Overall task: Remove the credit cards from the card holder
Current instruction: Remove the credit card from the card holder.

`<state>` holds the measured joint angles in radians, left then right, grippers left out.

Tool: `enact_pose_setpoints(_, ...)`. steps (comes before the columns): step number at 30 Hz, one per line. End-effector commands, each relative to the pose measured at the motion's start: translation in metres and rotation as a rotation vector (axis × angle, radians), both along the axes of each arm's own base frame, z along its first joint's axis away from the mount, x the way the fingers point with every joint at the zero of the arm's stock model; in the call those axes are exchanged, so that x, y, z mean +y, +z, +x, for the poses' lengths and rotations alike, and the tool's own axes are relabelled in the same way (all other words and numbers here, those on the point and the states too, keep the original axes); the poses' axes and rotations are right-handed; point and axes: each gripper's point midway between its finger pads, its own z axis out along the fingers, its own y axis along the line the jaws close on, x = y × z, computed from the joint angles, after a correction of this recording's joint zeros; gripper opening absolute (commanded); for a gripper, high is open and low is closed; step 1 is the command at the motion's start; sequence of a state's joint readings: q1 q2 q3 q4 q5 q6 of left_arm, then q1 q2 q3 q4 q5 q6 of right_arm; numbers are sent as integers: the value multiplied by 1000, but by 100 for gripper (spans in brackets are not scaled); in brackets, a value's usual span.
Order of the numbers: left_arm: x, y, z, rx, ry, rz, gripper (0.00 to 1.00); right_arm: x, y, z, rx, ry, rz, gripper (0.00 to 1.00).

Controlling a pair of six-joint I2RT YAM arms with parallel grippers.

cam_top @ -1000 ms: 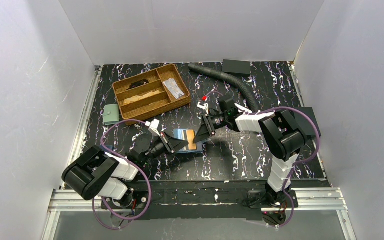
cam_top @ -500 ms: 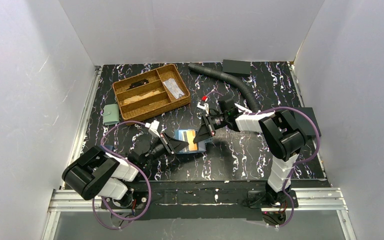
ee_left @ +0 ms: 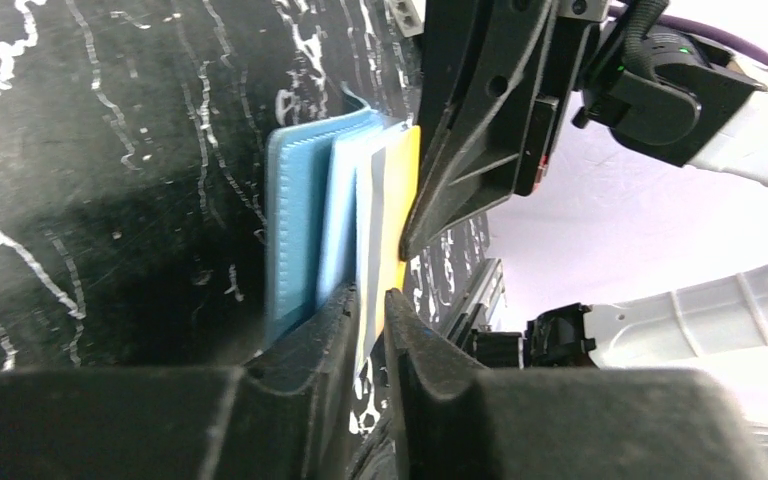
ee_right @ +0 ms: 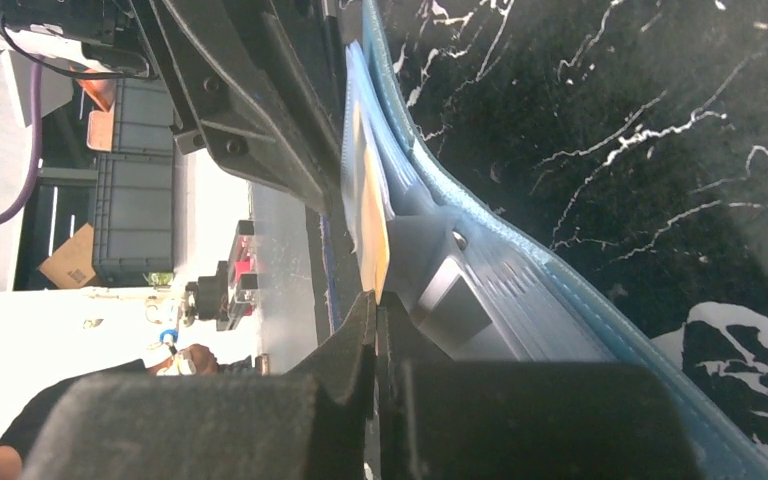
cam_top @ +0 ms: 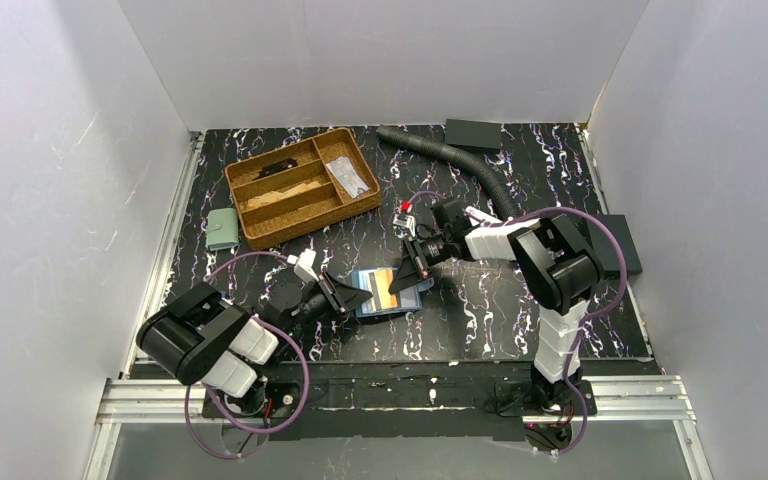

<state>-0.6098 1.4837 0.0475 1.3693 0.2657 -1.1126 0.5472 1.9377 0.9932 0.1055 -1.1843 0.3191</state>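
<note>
I'm at the pulling step. The card holder [ee_left: 295, 230] is held open above the table [cam_top: 480, 320], between the two arms, with its cards not yet free. My right pincer [ee_right: 375, 300] is closed tight on the edge of the orange card [ee_left: 400, 190]. My left pincer [ee_left: 372, 300] stands only a crack open at the opposite edge, with the card edges sitting in the gap. I can't tell whether it grips anything firmly.

As I judge it, the next move is a straight pull with the right arm, along the slot. The left has to pin the holder itself, not the card, or the whole thing will drag along.

The overhead view gives me the layout but hides both grips under the arms. The left wrist view shows the stack fanned out, with a pale card [ee_left: 345, 220] beside the orange one. The right wrist view alone shows the pinch itself.
</note>
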Motion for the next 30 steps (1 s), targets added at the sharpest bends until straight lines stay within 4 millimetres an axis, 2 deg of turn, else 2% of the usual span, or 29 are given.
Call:
enact_pose_setpoints(1, 8, 0, 7, -21, 51, -3, 10, 0, -9, 9, -33, -6, -31, 1)
enact_pose_setpoints(6, 13, -10, 4, 0, 57, 24, 0, -1, -18, 10, -27, -7, -63, 1)
enact_pose_setpoints(12, 16, -22, 2, 23, 55, 52, 0, -4, -25, 11, -32, -9, -94, 1)
enact_pose_setpoints(20, 21, -36, 2, 62, 72, 85, 0, -20, -24, 29, -112, -43, -154, 1)
enact_pose_setpoints(28, 14, -23, 3, 32, 43, 52, 0, -34, -23, 38, -221, -3, -214, 1)
enact_pose_setpoints(30, 11, -13, 5, 14, 39, 34, 9, -50, -26, 43, -267, 42, -304, 1)
